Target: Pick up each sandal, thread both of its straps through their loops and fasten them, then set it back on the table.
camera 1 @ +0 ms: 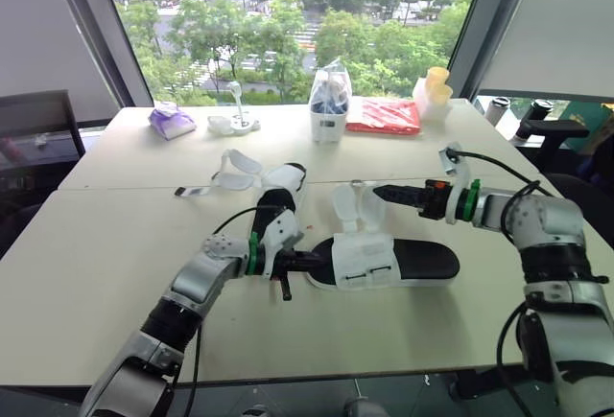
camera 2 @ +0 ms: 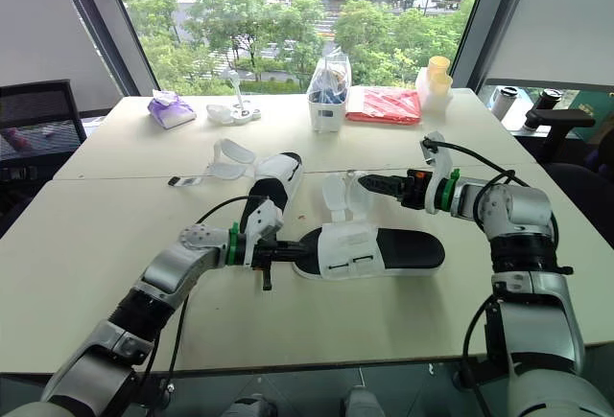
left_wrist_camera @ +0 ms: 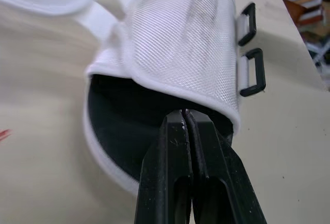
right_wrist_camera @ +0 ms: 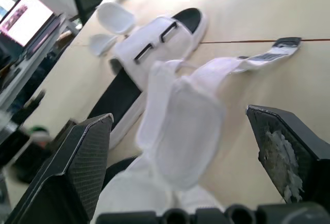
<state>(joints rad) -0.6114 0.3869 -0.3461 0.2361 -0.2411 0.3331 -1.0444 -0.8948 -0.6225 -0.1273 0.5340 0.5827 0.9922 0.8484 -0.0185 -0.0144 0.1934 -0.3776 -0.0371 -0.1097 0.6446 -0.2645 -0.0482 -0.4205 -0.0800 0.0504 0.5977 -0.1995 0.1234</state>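
The black-soled sandal with a white mesh upper lies flat on the pale tabletop, just in front of the robot. Its long axis runs from left to right, roughly along the tabletop's near edge. The open toe is pointed to the robot's left and the bare heel to its right.

The left tool is set against the toe end. Its fingers are pressed together with no gap, tips at the hem of the upper — whether any fabric is pinched cannot be told.

The right tool is spread wide and holds nothing; it is aimed at the two white straps, which stand loose above the far side of the upper.

The threading step is judged to be just beginning, with both straps not yet fastened. Next, one strap end would need to be closed upon near its tip and led to a black rectangular loop while the sole is steadied — a limp flap is likely to fold.

A second, similar sandal lies further back, angled, with its straps open.
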